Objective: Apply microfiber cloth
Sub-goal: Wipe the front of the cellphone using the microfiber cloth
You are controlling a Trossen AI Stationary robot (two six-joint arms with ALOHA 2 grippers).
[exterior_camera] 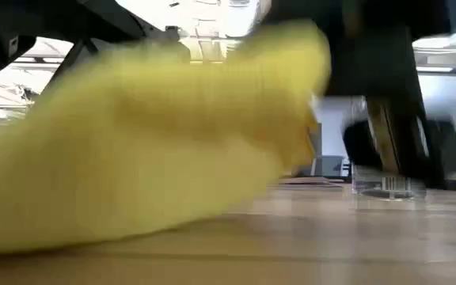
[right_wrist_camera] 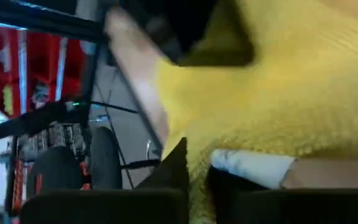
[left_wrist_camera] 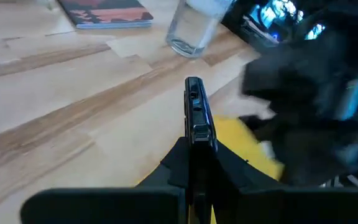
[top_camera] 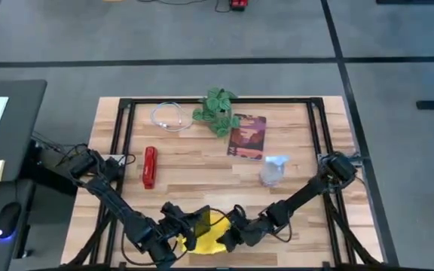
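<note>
Seen from above, two dark jointed arms reach toward the near middle edge of a pale wooden slat table (top_camera: 202, 173) framed in black metal rails. The left claw (top_camera: 189, 229) and the right claw (top_camera: 228, 235) meet over the microfiber cloth (top_camera: 211, 235), a bright yellow, soft, nubbly fabric bunched into an uneven heap between them.

The left claw is clamped on a thin black smartphone (left_wrist_camera: 196, 112), held on edge so only its narrow side with small buttons shows; the cloth sits just past it, touching or nearly touching the phone's far face. The right claw appears closed on a fold of the cloth: in its wrist picture yellow pile (right_wrist_camera: 303, 93) fills the space around its dark fingers (right_wrist_camera: 173, 174), with a small white tag (right_wrist_camera: 253, 168) poking out. The view there is blurred, so the grip is likely but not certain.

Well beyond both claws, toward the far side of the table, lie a dark red rectangular book (top_camera: 247, 136), a clear plastic cup (top_camera: 273, 171) standing upright, a leafy green plant (top_camera: 217, 111), a coiled white cable (top_camera: 171, 117) and a slim red bar-shaped object (top_camera: 150, 166).

At table height, the cloth (exterior_camera: 157, 134) is a fuzzy yellow mass covering most of the picture and hiding the left claw and the phone. A dark arm section blocks the right part, with only the cup's ridged base (exterior_camera: 386, 186) showing behind it.
</note>
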